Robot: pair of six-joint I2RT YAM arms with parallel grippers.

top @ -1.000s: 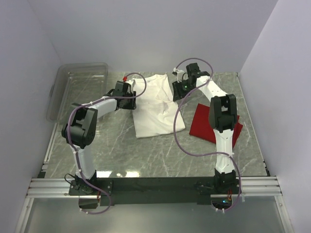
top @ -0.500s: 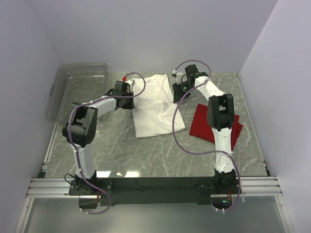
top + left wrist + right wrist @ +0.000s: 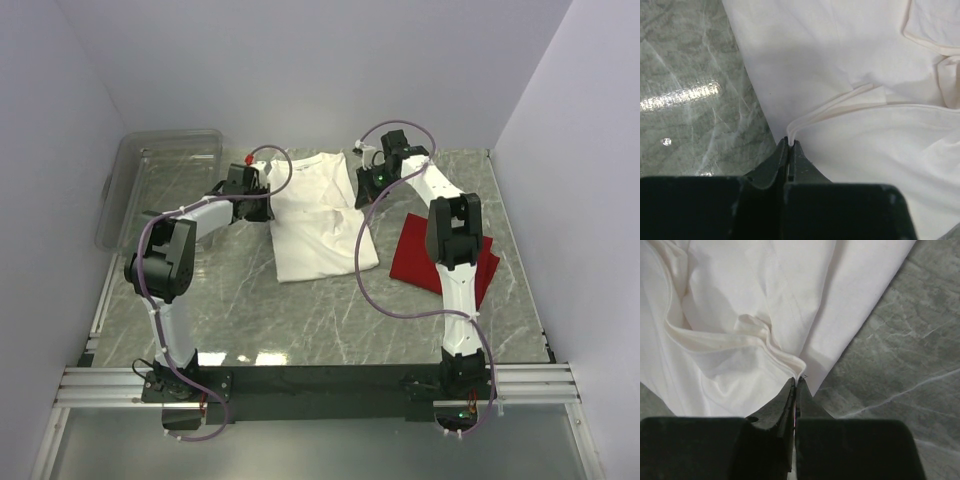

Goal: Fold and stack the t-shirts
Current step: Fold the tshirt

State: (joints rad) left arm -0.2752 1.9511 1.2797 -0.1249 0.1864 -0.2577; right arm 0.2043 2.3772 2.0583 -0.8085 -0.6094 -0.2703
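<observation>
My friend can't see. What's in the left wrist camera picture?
The left arm's black fingers are pinched shut on a folded edge of the white t-shirt. The shirt lies rumpled on the grey marble table, seen at left.

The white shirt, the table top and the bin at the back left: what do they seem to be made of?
The white shirt: soft matte cloth, probably cotton knit; it creases and shows stitched hems. The table top: grey-green stone or a stone-look laminate, polished; pale veins and lamp reflections. The bin: clear, smooth plastic; the surface behind shows through its walls.
</observation>
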